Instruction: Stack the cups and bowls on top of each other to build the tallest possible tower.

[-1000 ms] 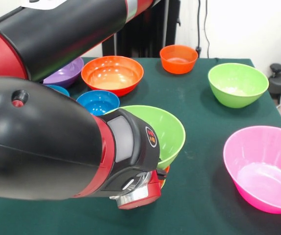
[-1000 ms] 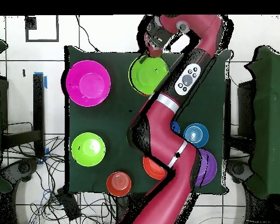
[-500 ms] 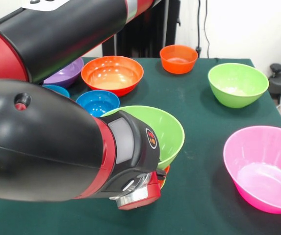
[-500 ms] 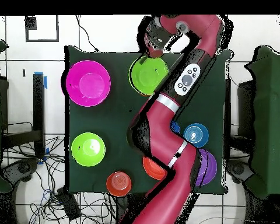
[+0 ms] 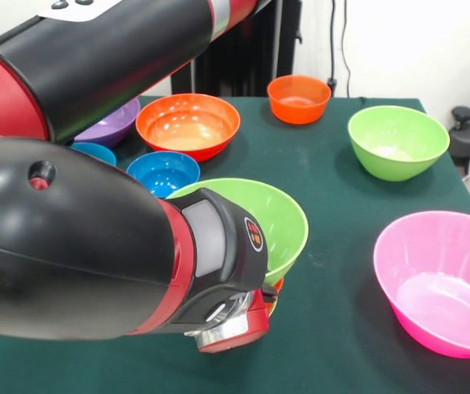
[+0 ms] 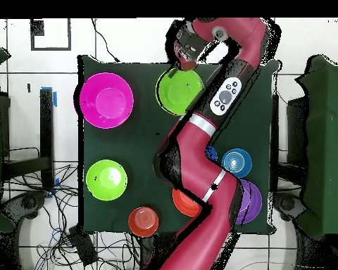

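Dark green cloth covers the table (image 5: 341,328), and most of the front view's left half is filled by the red and black arm (image 5: 70,238). At the upper left of that view a purple bowl (image 5: 111,121) is partly hidden behind the arm, with a small blue bowl (image 5: 99,151) just below it and a larger blue bowl (image 5: 164,171) beside that. A wide orange bowl (image 5: 188,124) is seen behind them. At centre the tower (image 5: 267,220) is found — a wide lime green rim on top, an orange band just visible underneath at the arm's end. The gripper (image 6: 184,58) is seen in the overhead view, at the tower's edge near the top of the frame; whether its fingers are apart or together cannot be told. Further right, a small orange bowl (image 5: 298,98) sits at the top, a lime green bowl (image 5: 397,141) at the upper right, and a large pink bowl (image 5: 440,281) at the lower right — all well apart.
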You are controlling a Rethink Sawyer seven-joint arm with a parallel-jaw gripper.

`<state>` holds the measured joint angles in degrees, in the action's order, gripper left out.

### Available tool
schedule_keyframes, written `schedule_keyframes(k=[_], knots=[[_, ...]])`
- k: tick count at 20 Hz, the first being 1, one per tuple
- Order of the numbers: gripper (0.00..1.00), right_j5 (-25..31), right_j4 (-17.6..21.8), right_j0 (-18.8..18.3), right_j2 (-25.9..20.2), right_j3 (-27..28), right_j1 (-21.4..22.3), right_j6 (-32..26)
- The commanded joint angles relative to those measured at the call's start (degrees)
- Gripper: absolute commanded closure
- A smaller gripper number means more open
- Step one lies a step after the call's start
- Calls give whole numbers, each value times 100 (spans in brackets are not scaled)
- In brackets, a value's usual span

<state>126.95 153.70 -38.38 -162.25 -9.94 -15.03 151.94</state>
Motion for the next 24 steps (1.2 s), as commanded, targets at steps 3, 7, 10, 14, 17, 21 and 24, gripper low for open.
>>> schedule_keyframes(k=[3,7,10,14,17,21,24], knots=[[100,538,150,159,992,683,29,-1252],[100,558,101,157,1053,670,36,-1296],[100,580,83,158,1074,667,32,-1566],[0,608,71,163,1129,653,49,-1362],[0,593,47,163,1153,647,55,-1398],[0,535,5,155,1178,645,44,-1401],[0,529,0,151,1180,648,47,-1364]])
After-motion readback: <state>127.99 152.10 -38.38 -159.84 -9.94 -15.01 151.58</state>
